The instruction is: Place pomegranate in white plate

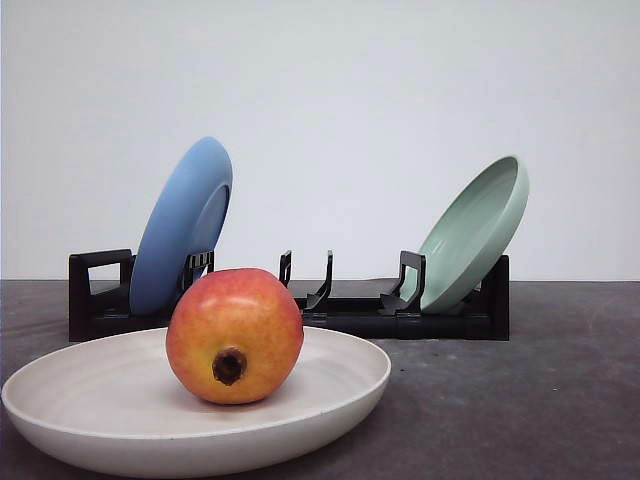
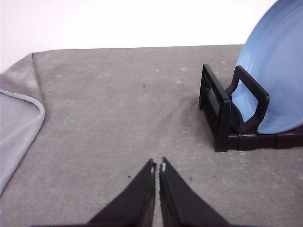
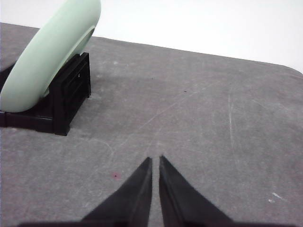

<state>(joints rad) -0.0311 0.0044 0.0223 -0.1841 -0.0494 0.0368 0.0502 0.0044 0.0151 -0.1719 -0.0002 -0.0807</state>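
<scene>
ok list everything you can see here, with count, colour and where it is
round red and yellow-orange pomegranate: 1, red blending to orange, resting in the white plate, dark calyx facing the camera
shallow round off-white plate: 1, cream, flat on the table in front of the rack
black plastic dish rack: 1, black, behind the white plate
blue round plate: 1, blue, leaning on edge at the rack's left end
mint-green round plate: 1, pale green, leaning on edge at the rack's right end
grey table cover: 1, dark grey, under everything
left gripper: 1, black, shut, over bare cover
right gripper: 1, black, shut, over bare cover
</scene>
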